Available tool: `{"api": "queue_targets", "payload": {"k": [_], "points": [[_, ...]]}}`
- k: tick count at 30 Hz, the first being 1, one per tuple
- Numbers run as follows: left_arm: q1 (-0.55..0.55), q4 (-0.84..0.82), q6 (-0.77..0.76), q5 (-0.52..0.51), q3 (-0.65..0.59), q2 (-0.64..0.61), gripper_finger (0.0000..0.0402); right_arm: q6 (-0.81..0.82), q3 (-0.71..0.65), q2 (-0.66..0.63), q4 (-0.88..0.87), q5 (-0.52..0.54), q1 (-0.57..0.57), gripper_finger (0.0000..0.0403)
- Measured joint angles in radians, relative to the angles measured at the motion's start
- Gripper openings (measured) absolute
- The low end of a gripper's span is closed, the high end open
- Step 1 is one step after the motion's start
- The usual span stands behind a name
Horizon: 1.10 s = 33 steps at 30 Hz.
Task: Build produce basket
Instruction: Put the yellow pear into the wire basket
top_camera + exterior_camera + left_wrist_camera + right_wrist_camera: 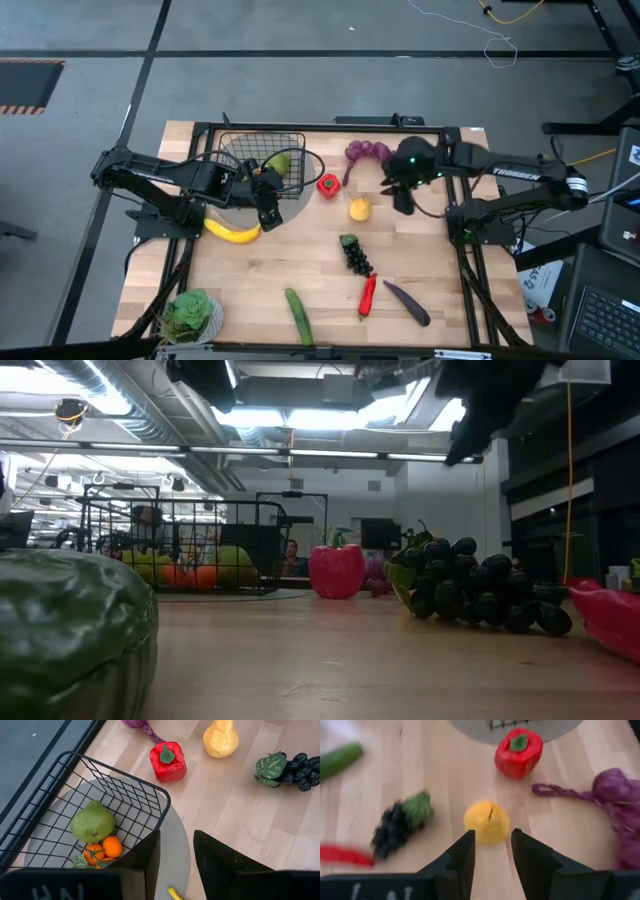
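From above, the black wire basket [264, 162] sat on a grey round mat [292, 195] at the table's far left, holding a green pear [278, 163]. The left gripper [268, 208] hung at the basket's near corner, just above the banana [232, 232]. The right gripper [402, 194] hovered near the yellow pear [359, 209], beside the purple bunch [367, 152]. The red pepper [328, 185] lay just off the mat; dark grapes [355, 254], chili [367, 295], eggplant [407, 303], cucumber [298, 316] and a leafy green [190, 314] were spread along the near half of the wooden table [300, 260].

At table height, oranges [190, 576] showed inside the basket (unseen from overhead), with ceiling lights and a seated person [292, 558] in the room behind.

The left wrist view showed the gripper's fingers [145, 857] parted and empty over the mat edge, with two small oranges beside the pear.

The right wrist view showed its fingers [462, 855] spread, empty, astride the yellow pear from above.
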Motion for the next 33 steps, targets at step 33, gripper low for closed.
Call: {"api": "queue_targets", "payload": {"k": [33], "points": [[0.0, 0.002, -0.002, -0.002, 0.0, 0.014, 0.0112, 0.17, -0.445, 0.002, 0.648, 0.052, 0.058, 0.0129]]}}
